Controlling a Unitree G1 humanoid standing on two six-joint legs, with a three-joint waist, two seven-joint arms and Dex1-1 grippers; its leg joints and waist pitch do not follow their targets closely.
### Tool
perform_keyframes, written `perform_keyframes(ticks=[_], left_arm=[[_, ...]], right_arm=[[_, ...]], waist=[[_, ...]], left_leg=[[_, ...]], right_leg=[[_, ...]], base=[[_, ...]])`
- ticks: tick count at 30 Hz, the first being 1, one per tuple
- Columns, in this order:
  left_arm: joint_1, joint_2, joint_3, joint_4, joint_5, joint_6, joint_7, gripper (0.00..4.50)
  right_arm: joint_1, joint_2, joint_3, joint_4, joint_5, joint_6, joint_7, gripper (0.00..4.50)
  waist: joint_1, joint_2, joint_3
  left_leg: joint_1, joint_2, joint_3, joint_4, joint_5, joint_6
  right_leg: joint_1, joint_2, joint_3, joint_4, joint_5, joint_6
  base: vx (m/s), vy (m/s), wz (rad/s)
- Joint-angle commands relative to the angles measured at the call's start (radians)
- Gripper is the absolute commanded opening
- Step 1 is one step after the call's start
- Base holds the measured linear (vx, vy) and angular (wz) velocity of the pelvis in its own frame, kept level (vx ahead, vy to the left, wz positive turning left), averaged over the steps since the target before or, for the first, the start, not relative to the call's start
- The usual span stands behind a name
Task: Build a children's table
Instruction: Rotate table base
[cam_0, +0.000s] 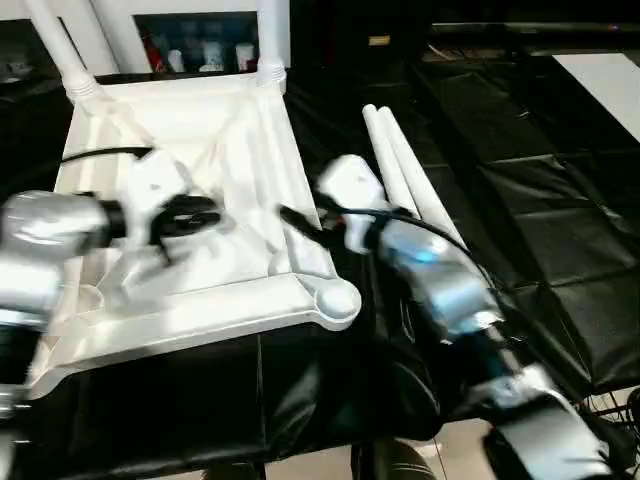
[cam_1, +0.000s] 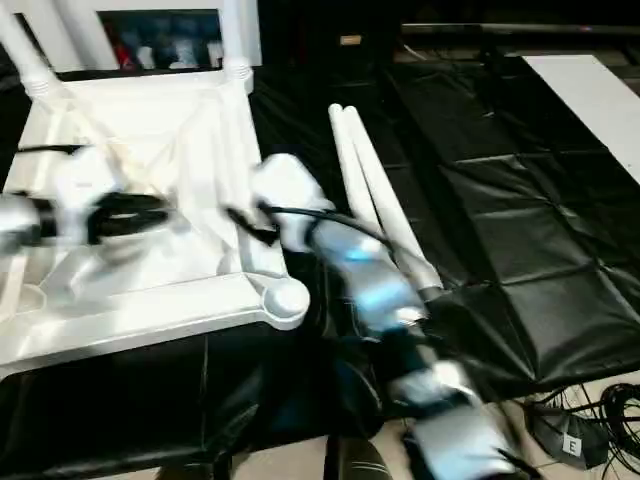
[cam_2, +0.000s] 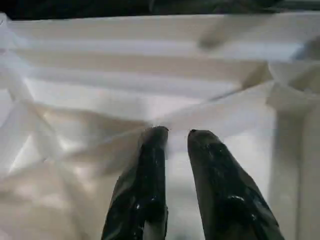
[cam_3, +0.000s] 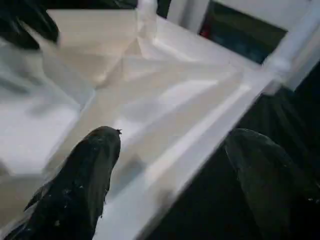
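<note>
Head views, forearm: nearest the camera the right arm's silver forearm (cam_0: 450, 285) is seen, angled toward the tabletop (cam_0: 200, 150); two loose legs (cam_0: 410, 180) lie just beside it, long axes running away from the robot.
Head views, tabletop: upside down, two legs (cam_0: 268, 35) already standing in the far sockets; the near corner socket (cam_0: 335, 298) is empty.
Left wrist view: left gripper (cam_2: 177, 137) held over the ribbing, fingers nearly closed, nothing gripped.
Right wrist view: right gripper (cam_3: 175, 145) spread wide astride the tabletop's rim, nothing held.

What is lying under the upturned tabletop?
The tabletop rests on black sheeting, which spreads out beside it. What is beneath its middle is covered.
</note>
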Motion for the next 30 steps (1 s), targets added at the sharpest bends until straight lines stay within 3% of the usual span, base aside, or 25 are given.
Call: perform_keyframes(ticks=[1,6,9,11,14,15,16,18,19,26,30], left_arm=[[0.012,0.021,0.019,-0.044,-0.038,0.040,-0.055,1.27],[0.064,0.044,-0.001,-0.223,-0.201,0.206,-0.178,1.58],[0.123,0.022,-0.065,-0.376,-0.273,0.291,-0.187,1.78],[0.137,-0.003,-0.098,-0.395,-0.249,0.295,-0.165,1.82],[0.161,-0.034,-0.164,-0.411,-0.169,0.277,-0.129,2.10],[0.165,-0.037,-0.175,-0.417,-0.158,0.278,-0.123,2.19],[0.168,-0.043,-0.183,-0.427,-0.152,0.283,-0.112,2.19],[0.169,-0.062,-0.196,-0.447,-0.138,0.299,-0.076,2.46],[0.168,-0.068,-0.202,-0.454,-0.134,0.307,-0.059,2.46],[0.183,-0.078,-0.236,-0.509,-0.129,0.341,-0.003,2.93],[0.183,-0.083,-0.199,-0.533,-0.125,0.370,0.025,3.20]], right_arm=[[0.004,0.001,-0.012,-0.049,0.024,0.021,0.019,3.80],[0.026,-0.060,-0.026,-0.192,0.065,0.117,0.080,3.80],[0.033,-0.154,-0.046,-0.319,0.109,0.231,0.160,3.80],[0.038,-0.202,-0.050,-0.374,0.124,0.277,0.203,3.80],[0.060,-0.303,-0.048,-0.480,0.146,0.342,0.293,3.80],[0.067,-0.324,-0.046,-0.502,0.150,0.353,0.312,3.80],[0.078,-0.348,-0.042,-0.525,0.153,0.362,0.331,3.80],[0.106,-0.395,-0.035,-0.573,0.158,0.386,0.363,3.80],[0.118,-0.411,-0.033,-0.595,0.165,0.400,0.370,3.80],[0.183,-0.470,-0.023,-0.694,0.186,0.472,0.384,3.80],[0.202,-0.482,-0.025,-0.720,0.180,0.506,0.369,3.80]], waist=[[0.005,0.027,-0.096],[0.012,0.030,-0.096],[0.025,0.031,-0.094],[0.026,0.031,-0.092],[0.027,0.029,-0.090],[0.028,0.030,-0.092],[0.024,0.024,-0.089],[0.025,0.023,-0.088],[0.023,0.021,-0.088],[0.022,0.025,-0.086],[0.023,0.027,-0.087]], left_leg=[[0.032,0.017,-0.001,-0.062,-0.231,-0.014],[0.038,0.021,0.003,-0.063,-0.226,-0.017],[0.038,0.023,0.004,-0.062,-0.223,-0.007],[0.036,0.018,0.005,-0.062,-0.236,-0.006],[0.030,0.017,0.001,-0.064,-0.243,-0.002],[0.035,0.019,0.001,-0.061,-0.244,-0.002],[0.026,0.016,-0.001,-0.062,-0.243,-0.001],[0.032,0.019,0.000,-0.061,-0.254,-0.001],[0.027,0.017,-0.001,-0.061,-0.249,0.000],[0.031,0.018,-0.003,-0.060,-0.256,0.007],[0.031,0.018,-0.003,-0.059,-0.261,0.004]], right_leg=[[0.067,-0.047,0.041,-0.054,-0.164,-0.236],[0.063,-0.044,0.040,-0.045,-0.132,-0.253],[0.066,-0.042,0.041,-0.049,-0.126,-0.247],[0.064,-0.041,0.041,-0.053,-0.154,-0.243],[0.073,-0.041,0.041,-0.061,-0.200,-0.208],[0.069,-0.044,0.043,-0.064,-0.216,-0.198],[0.075,-0.045,0.041,-0.066,-0.242,-0.193],[0.069,-0.045,0.043,-0.072,-0.270,-0.188],[0.072,-0.045,0.041,-0.072,-0.286,-0.187],[0.065,-0.042,0.040,-0.077,-0.314,-0.180],[0.065,-0.041,0.038,-0.077,-0.310,-0.184]], base=[[0.000,0.000,0.00],[0.000,0.000,0.00],[0.000,0.000,0.00],[0.000,0.000,0.00],[0.000,0.000,0.00],[0.000,0.000,0.00],[0.000,0.000,0.00],[0.000,0.000,0.00],[0.000,0.000,0.00],[0.000,0.000,0.00],[0.000,0.000,0.00]])
